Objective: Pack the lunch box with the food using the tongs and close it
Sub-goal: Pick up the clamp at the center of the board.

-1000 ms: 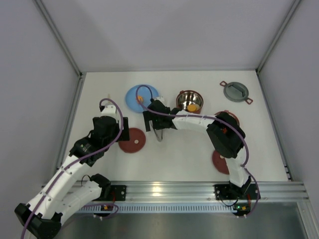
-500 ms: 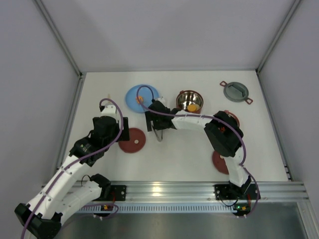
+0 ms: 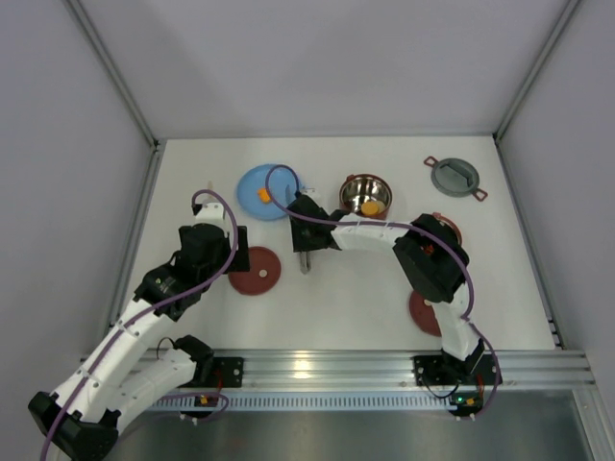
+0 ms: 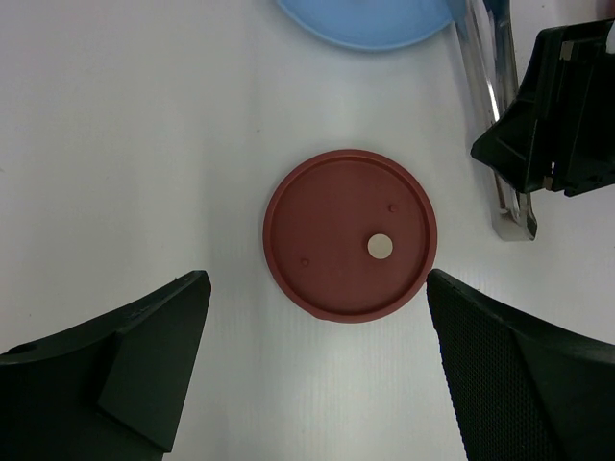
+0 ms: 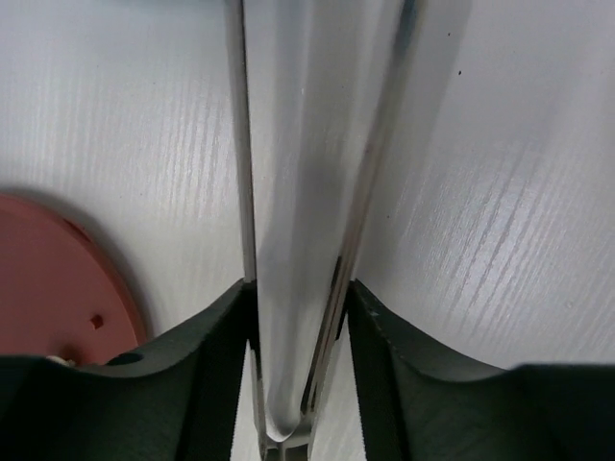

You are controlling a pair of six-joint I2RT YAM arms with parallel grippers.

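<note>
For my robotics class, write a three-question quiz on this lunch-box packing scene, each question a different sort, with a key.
1. True or false: the left gripper hangs open above a dark-red disc lid.
2. What do the fingers of the right gripper clamp? A) the tongs B) a spoon C) a fork
3. What colour is the food piece in the steel bowl?
Key: 1 true; 2 A; 3 orange.
</note>
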